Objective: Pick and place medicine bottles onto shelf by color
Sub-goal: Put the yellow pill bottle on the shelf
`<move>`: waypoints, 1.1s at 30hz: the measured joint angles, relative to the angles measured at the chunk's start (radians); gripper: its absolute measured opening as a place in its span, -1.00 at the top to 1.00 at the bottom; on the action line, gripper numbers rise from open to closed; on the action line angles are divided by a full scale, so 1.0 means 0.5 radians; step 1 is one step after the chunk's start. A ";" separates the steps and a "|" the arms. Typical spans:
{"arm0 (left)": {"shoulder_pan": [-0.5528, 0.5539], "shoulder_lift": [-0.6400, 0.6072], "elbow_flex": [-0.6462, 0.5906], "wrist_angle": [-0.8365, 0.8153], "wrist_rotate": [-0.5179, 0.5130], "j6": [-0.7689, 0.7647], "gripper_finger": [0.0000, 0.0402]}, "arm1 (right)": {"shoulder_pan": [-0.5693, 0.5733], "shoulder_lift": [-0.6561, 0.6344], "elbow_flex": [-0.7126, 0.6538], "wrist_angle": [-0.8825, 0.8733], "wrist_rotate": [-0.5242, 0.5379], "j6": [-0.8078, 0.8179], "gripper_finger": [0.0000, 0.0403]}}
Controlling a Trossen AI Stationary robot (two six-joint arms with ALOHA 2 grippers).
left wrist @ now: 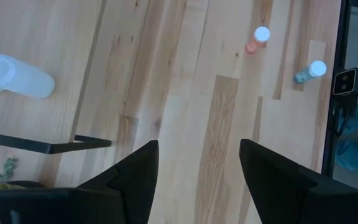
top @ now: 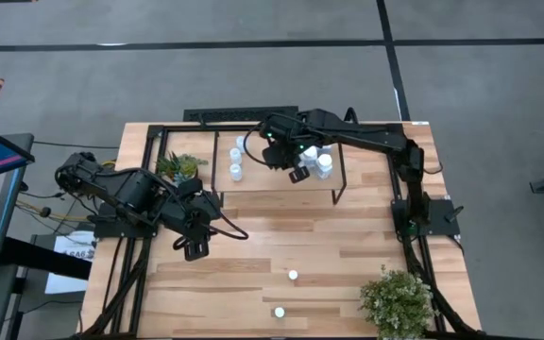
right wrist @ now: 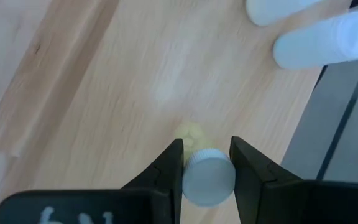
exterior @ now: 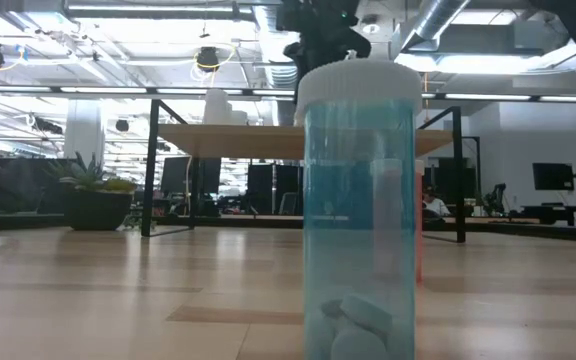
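Placing step: our right end effector (right wrist: 205,163) grips a small white-capped yellow bottle (right wrist: 209,179) over the light-wood shelf (right wrist: 104,93), upper centre; next, lower and release.

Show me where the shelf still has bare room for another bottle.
The shelf is bare along its middle and front edge, between the white bottles at its left end and the right gripper. Its right rear corner is crowded with bottles.

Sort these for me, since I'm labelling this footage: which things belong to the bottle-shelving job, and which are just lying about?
Job: shelf; white bottles on it; capped bottle in the right gripper; orange bottle and blue bottle on the table.
Lying about: potted plants; power strip.
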State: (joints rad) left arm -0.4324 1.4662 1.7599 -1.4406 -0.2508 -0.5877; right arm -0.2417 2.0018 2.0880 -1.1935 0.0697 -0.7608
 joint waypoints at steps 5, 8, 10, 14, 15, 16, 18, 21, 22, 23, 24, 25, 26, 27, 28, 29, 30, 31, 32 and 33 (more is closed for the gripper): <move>0.000 0.000 0.001 0.000 0.001 -0.003 -0.05 | -0.002 0.000 0.000 -0.029 0.000 0.001 0.47; 0.000 0.000 0.000 0.001 0.000 -0.005 -0.05 | -0.002 0.000 -0.001 -0.108 -0.068 0.002 0.47; 0.000 0.000 0.000 0.001 0.001 -0.007 -0.05 | -0.002 0.000 -0.001 -0.139 -0.090 0.008 0.47; 0.000 0.000 0.000 0.001 0.001 -0.008 -0.05 | 0.016 0.000 -0.001 -0.052 -0.090 0.016 0.47; 0.000 0.000 0.000 0.001 0.001 -0.008 -0.05 | 0.020 0.000 -0.001 -0.034 -0.089 0.016 0.47; 0.000 0.000 0.000 0.001 0.001 -0.008 -0.05 | 0.024 0.000 -0.001 -0.030 -0.089 0.016 0.47; 0.000 0.000 0.000 0.001 0.001 -0.008 -0.05 | 0.024 0.000 -0.001 -0.050 -0.089 0.017 0.47; 0.000 0.000 0.000 0.001 0.001 -0.016 -0.05 | 0.025 0.000 -0.001 -0.112 -0.091 0.017 0.47; 0.000 0.000 0.000 0.001 0.001 -0.021 -0.05 | 0.026 0.000 -0.001 -0.125 -0.091 0.018 0.47; 0.000 0.000 0.000 0.001 0.001 -0.023 -0.05 | 0.032 0.010 0.000 -0.126 -0.091 0.021 0.47; 0.000 0.000 0.000 0.001 0.001 -0.023 -0.05 | 0.037 0.019 0.001 -0.124 -0.091 0.023 0.47; 0.000 0.000 0.000 0.001 0.001 -0.023 -0.05 | 0.040 0.027 0.000 -0.138 -0.090 0.025 0.47; 0.000 0.000 0.000 0.001 0.001 -0.023 -0.05 | 0.043 0.031 -0.003 -0.163 -0.091 0.032 0.47; 0.000 0.000 0.000 0.001 0.001 -0.023 -0.05 | 0.044 0.030 -0.003 -0.172 -0.091 0.052 0.47; 0.000 0.000 0.000 0.001 0.001 -0.023 -0.05 | 0.045 0.027 -0.002 -0.189 -0.099 0.055 0.47; 0.000 0.000 0.000 0.002 0.001 -0.023 -0.05 | 0.045 0.027 -0.001 -0.193 -0.099 0.058 0.47; 0.000 0.000 0.000 0.001 0.001 -0.023 -0.05 | 0.049 0.038 -0.001 -0.179 -0.098 0.059 0.47; 0.000 0.000 0.000 0.001 0.001 -0.023 -0.05 | 0.056 0.048 0.000 -0.156 -0.094 0.060 0.47; 0.000 0.000 0.000 0.001 0.001 -0.023 -0.05 | 0.061 0.049 0.002 -0.146 -0.092 0.061 0.47; 0.000 0.000 0.000 0.002 0.001 -0.023 -0.05 | 0.063 0.049 0.002 -0.149 -0.088 0.061 0.46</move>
State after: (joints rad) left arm -0.4324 1.4662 1.7600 -1.4399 -0.2503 -0.5991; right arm -0.2102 2.0262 2.0888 -1.2678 0.0255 -0.7303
